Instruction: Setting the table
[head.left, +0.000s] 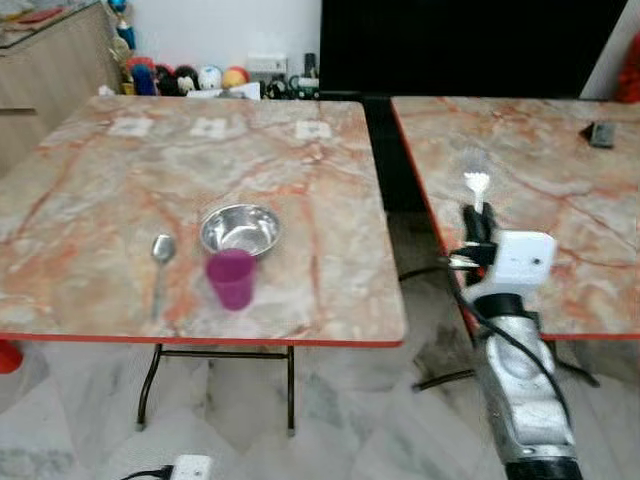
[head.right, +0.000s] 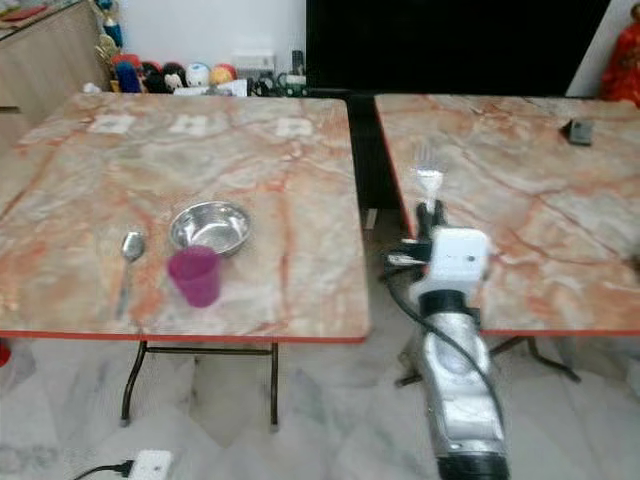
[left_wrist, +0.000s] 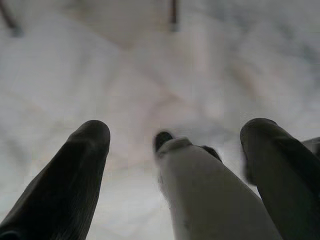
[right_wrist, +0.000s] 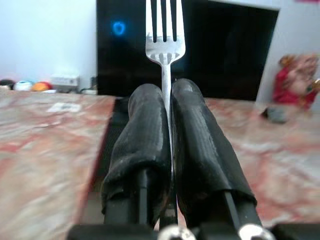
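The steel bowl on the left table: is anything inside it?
The steel bowl looks empty, just bare shiny metal. The purple cup in front covers part of its near rim, so that part stays unseen.

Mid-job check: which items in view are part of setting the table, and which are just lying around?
Part of the job:
- silver metal fork, clamped in the right gripper
- round steel bowl
- magenta plastic cup
- silver metal spoon

Just lying about:
- small dark object on the right table
- colourful toys by the wall

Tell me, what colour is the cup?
The cup is pinkish purple, by the bowl; clearest in the left eye view.
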